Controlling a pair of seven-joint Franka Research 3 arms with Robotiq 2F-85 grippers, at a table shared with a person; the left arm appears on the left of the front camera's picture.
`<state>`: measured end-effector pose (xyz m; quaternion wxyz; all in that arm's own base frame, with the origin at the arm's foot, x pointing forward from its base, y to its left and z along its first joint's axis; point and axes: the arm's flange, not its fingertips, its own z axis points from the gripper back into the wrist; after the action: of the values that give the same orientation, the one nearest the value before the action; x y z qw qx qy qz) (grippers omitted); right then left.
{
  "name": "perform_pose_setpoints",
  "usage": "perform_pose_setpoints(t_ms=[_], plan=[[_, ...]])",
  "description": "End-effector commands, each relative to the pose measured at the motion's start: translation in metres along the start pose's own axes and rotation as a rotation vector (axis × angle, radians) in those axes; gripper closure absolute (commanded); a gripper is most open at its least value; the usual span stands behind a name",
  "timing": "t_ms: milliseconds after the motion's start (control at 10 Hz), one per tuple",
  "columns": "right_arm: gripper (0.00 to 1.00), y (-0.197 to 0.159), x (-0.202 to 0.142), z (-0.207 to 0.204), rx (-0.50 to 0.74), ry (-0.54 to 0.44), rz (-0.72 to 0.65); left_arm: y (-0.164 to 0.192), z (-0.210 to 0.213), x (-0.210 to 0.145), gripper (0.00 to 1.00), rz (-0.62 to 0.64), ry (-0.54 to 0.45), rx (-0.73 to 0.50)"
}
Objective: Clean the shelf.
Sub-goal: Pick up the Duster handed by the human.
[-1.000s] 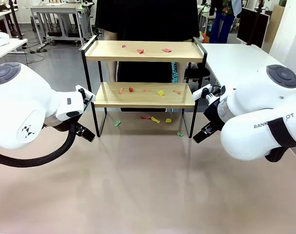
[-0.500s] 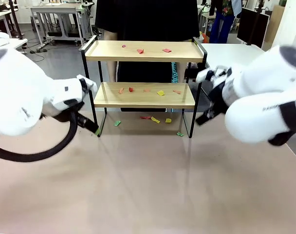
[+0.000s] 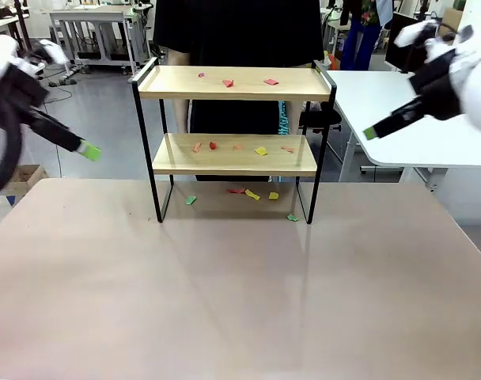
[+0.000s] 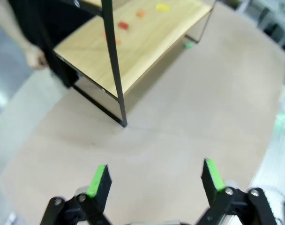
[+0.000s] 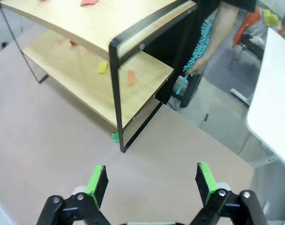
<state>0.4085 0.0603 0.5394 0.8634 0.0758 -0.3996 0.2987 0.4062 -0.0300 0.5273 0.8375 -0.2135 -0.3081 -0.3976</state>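
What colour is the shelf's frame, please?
Black: the frame shows best in the right wrist view.

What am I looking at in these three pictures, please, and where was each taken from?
Two white robot arms share a table with a person at its far side. The front view looks across the table; the other two come from wrist cameras, looking along that arm's green-tipped fingers. The left gripper and right gripper are open and hold nothing. On the table stands a two-tier shelf with coloured scraps on both boards and underneath. The person holds a teal duster.
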Motion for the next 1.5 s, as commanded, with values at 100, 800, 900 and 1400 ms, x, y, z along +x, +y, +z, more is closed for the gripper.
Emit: perform_pose_setpoints(t_ms=[100, 800, 900, 1400], plan=[[0.0, -0.087, -0.046, 0.016, 0.144, -0.032, 0.099, 0.068, 0.021, -0.027, 0.0, -0.183, -0.073, -0.192], [0.0, -0.129, -0.098, 0.022, 0.228, -0.044, 0.138, 0.092, 0.032, -0.062, 0.0, -0.269, -0.141, -0.189], [0.0, -0.129, -0.098, 0.022, 0.228, -0.044, 0.138, 0.092, 0.032, -0.062, 0.0, -0.269, -0.141, -0.189], [0.0, -0.181, -0.102, 0.009, 0.298, -0.095, 0.136, 0.198, 0.02, -0.07, 0.0, -0.21, -0.251, -0.252]])
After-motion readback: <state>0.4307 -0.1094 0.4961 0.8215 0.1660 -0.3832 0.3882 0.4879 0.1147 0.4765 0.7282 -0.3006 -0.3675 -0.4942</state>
